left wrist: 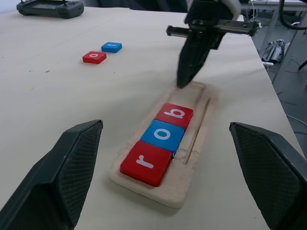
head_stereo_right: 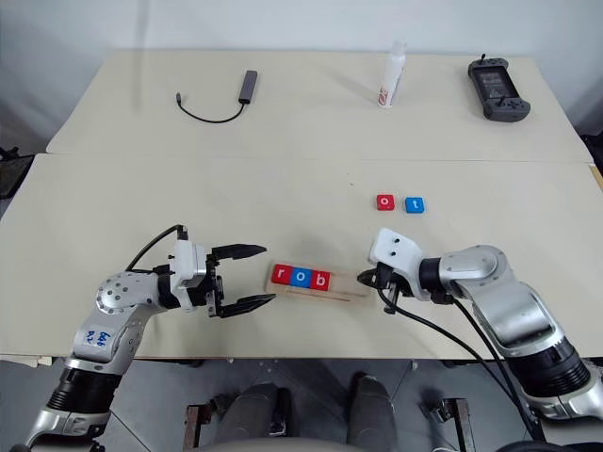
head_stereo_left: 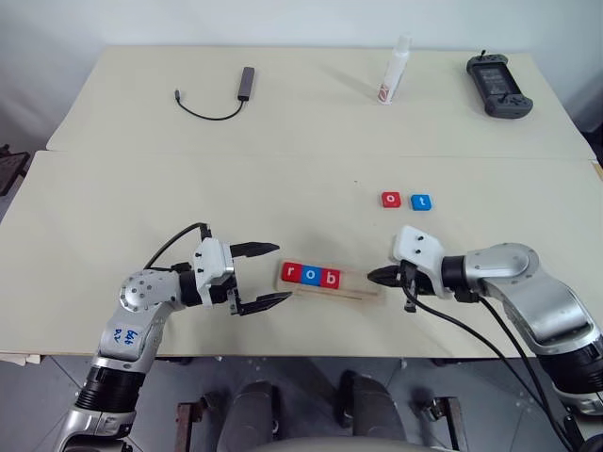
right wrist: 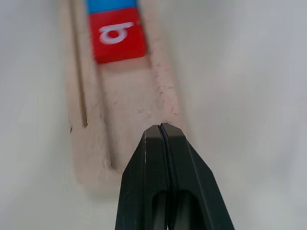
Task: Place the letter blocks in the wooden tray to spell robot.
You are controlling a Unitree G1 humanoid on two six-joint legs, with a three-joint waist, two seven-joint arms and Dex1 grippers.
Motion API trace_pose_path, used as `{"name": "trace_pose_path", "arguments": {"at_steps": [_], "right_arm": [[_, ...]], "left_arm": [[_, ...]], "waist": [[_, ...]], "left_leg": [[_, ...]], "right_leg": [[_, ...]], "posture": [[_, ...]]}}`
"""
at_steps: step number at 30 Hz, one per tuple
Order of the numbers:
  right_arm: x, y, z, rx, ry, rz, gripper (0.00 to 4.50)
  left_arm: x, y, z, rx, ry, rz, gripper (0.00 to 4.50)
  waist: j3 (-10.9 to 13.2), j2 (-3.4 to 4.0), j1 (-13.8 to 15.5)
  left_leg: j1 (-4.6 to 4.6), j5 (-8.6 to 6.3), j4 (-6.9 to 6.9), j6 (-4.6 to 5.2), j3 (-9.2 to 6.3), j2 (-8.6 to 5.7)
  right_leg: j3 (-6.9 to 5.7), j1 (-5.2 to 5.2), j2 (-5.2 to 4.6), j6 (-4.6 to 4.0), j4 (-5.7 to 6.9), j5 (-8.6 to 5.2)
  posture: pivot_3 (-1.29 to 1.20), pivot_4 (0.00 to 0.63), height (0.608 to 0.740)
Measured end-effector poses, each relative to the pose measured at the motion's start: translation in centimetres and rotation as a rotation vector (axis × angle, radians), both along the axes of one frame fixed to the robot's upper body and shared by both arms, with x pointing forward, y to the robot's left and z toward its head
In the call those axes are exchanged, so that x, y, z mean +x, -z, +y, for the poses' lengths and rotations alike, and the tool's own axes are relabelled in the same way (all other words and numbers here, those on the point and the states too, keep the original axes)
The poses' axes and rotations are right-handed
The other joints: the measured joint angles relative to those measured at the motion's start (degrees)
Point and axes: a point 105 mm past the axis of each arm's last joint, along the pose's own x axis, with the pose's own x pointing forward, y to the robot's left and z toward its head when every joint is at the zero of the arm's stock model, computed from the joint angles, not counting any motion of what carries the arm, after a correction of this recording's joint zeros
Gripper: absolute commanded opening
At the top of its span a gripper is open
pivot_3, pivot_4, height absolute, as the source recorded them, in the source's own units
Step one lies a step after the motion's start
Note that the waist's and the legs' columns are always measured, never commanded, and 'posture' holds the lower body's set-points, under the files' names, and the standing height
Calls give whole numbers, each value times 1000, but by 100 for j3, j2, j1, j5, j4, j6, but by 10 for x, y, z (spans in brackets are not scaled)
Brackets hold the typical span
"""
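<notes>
On the pale worktop (head_stereo_left: 113, 198) the left pincer (head_stereo_left: 267, 275) hangs just off the left end of the wooden tray (head_stereo_left: 363, 282), its two black fingers spread wide and holding nothing, pointing level toward the tray as if standing by rather than working. The tray lies near the front edge of the worktop, about midway along it, with its long side slightly askew to that edge, the right end nearer it. In its slot sit three letter blocks, touching in a row from the left end: a red r (head_stereo_left: 291, 273), a blue o (head_stereo_left: 311, 276) and a red b (head_stereo_left: 330, 278), so "rob" is spelled and the right part of the slot is bare. At that bare right end is the right pincer (head_stereo_left: 375, 276), fingers pressed fully together and gripping nothing, tilted down with its tip at the tray's end rim; whether it touches the wood I cannot tell. Closed like that, it looks suited to nudging or steadying rather than picking. Farther back and toward the right edge, well apart from the tray, the last two blocks lie flat side by side with a small gap: a red o (head_stereo_left: 390, 200) and a blue t (head_stereo_left: 420, 201). Judging from this, the red o goes in next, then the t, and the right arm is the nearer one.
</notes>
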Motion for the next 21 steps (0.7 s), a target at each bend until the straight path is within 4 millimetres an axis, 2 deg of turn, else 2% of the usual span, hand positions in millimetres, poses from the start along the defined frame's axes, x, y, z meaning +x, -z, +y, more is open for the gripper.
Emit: {"name": "trace_pose_path", "arguments": {"at_steps": [12, 21], "right_arm": [[0, 0, 2, 0, -12, 5, 16], [-21, -1, 12, 36, -103, 70, 16]], "left_arm": [[1, 0, 0, -2, -9, 1, 4500], [0, 1, 1, 1, -12, 3, 4500]], "waist": [[0, 0, -1], [0, 0, -1]], "left_leg": [[-1, 0, 0, 0, 0, 0], [0, 0, 0, 0, -1, 0]], "right_leg": [[0, 0, 0, 0, 0, 0], [0, 0, 0, 0, 0, 0]], "posture": [[0, 150, 740], [0, 150, 740]]}}
